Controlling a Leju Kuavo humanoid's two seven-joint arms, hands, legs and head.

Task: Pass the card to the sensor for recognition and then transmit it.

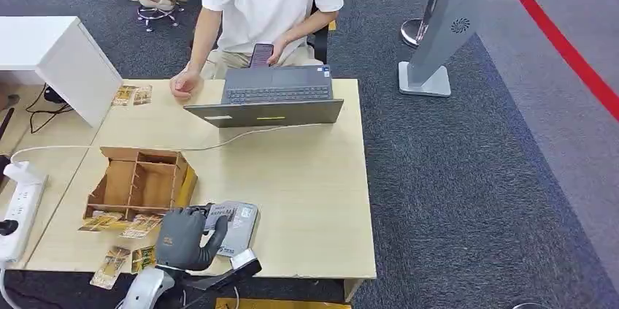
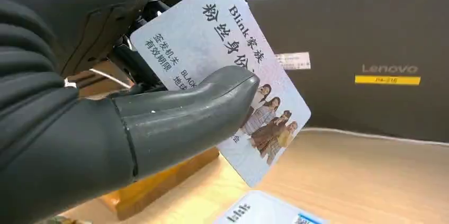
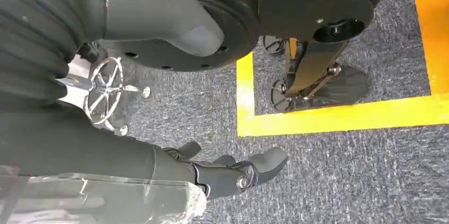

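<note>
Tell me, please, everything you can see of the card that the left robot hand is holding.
The card is a thin, stiff, pale blue-white rectangle with rounded corners, plastic by its look. It bears black Chinese print with the word "Blink" and a small picture of several figures near one end. The left robot hand holds it, the thumb pressed across its printed face and dark fingers behind it. It is lifted off the table, tilted, above a flat grey sensor near the table's front edge.

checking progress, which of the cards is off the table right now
The pale blue card with black characters and a group photo, pinched in the left hand; the others lie flat on the table.
</note>
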